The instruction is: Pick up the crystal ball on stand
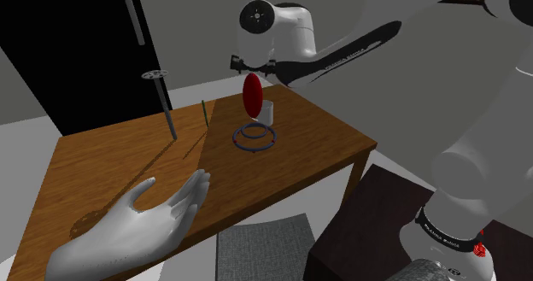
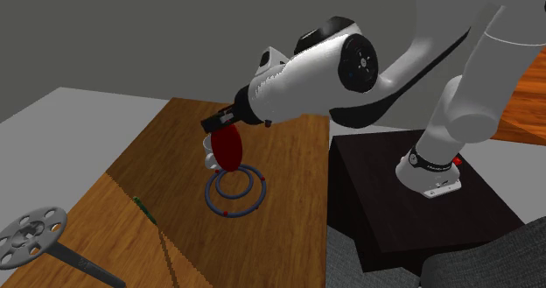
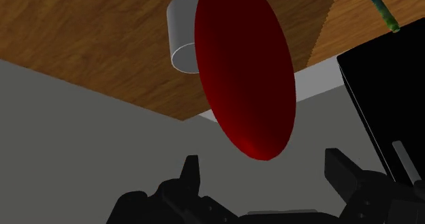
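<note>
Dark red, glossy, flattened oval body [image 1: 254, 96] stands upright just beside the small white cup [image 1: 266, 113], over a blue-grey double-ring wire base with red dots [image 1: 254, 138]; I cannot tell whether oval and rings touch. All-black two-finger gripper [image 3: 264, 165] sits just above the oval, fingers apart: the oval's narrow tip lies between them, untouched, so nothing is held. Judgement: rigid, smooth, likely slippery and breakable, and light. The curved faces offer little purchase, so close across the thin sides near the tip, squarely, or it may squirt out. The wire base looks open and thin, a poorer hold. The cup is the nearest obstacle and could be tipped by a finger. The brown wooden table [image 1: 102, 160] ends close beyond the cup. Room above the cup looks free, so a straight lift seems safest.
</note>
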You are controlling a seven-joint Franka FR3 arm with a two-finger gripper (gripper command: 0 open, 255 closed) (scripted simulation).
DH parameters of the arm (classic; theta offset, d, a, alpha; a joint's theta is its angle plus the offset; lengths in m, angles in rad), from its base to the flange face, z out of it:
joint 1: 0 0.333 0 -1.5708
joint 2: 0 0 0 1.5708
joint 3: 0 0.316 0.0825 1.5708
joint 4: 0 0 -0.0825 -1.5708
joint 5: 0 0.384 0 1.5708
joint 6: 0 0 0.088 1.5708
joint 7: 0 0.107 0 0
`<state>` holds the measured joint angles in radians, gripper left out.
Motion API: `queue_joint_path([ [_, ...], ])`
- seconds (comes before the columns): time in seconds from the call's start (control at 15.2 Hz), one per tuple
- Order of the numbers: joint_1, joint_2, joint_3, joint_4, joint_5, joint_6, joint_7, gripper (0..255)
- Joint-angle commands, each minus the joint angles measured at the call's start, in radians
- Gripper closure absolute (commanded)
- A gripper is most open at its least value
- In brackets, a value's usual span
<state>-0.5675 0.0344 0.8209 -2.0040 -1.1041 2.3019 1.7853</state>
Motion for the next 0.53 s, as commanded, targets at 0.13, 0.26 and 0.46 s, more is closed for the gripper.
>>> queue_joint_path([
  [0.13, 0.009, 0.039, -0.001, -0.005, -0.072, -0.007, 0.071, 0],
  [0.26, 0.012, 0.054, -0.002, -0.015, -0.099, -0.005, 0.099, 0],
  [0.46, 0.016, 0.067, -0.004, -0.021, -0.121, -0.005, 0.121, 0],
])
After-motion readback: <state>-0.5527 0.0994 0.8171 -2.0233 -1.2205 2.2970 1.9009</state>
